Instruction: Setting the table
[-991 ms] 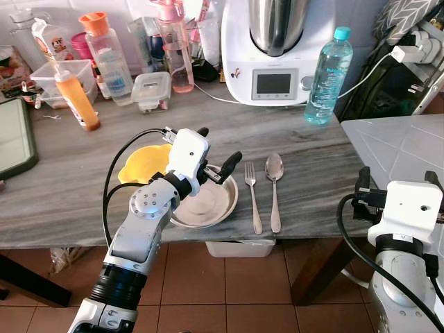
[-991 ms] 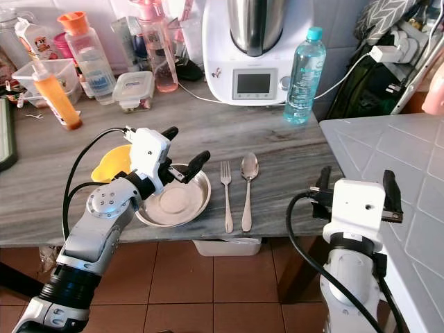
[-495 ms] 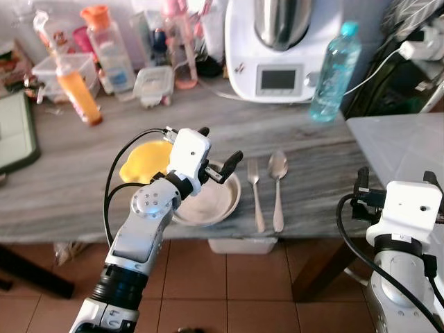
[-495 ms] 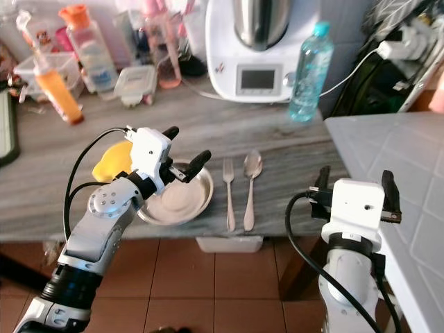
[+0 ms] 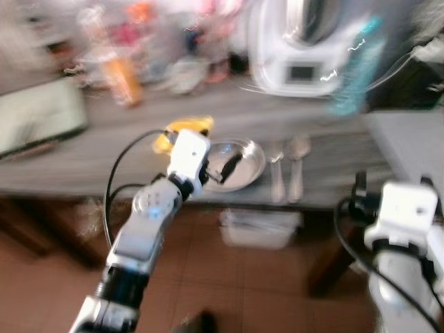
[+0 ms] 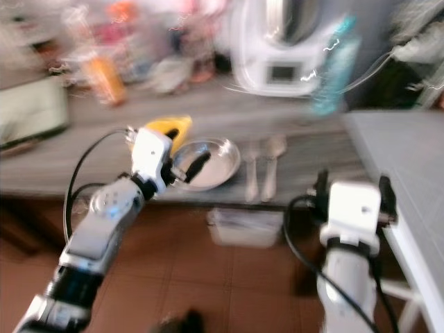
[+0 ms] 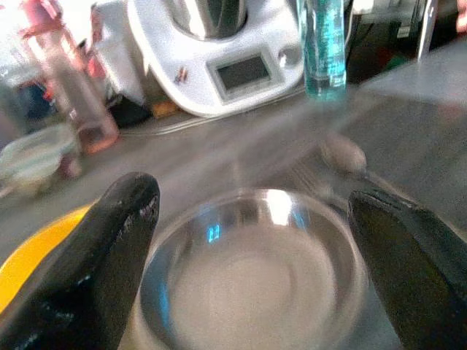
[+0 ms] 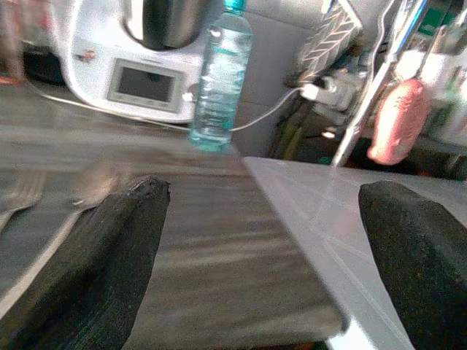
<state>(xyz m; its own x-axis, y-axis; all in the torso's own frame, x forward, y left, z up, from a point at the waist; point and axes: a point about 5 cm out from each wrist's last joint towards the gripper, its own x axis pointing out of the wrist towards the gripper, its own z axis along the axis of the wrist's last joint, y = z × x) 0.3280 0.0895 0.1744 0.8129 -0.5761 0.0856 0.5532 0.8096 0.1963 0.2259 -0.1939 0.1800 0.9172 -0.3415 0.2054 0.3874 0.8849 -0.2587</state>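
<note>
steel bowl (image 7: 252, 273) sits near the table's front edge (image 5: 83, 182), left pincer (image 7: 252, 240) spread wide over it, empty.

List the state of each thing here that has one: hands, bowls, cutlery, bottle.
left hand: open, holding nothing
right hand: open, holding nothing
metal bowl: upright, empty
yellow bowl: behind metal bowl, contents unclear
fork: flat on table
spoon: flat beside fork
water bottle: upright, capped

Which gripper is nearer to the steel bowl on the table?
The left. The left gripper hangs open just at the steel bowl, its fingers spread before the rim. The right gripper stays off to the right, above table height beyond the fork and spoon.
</note>
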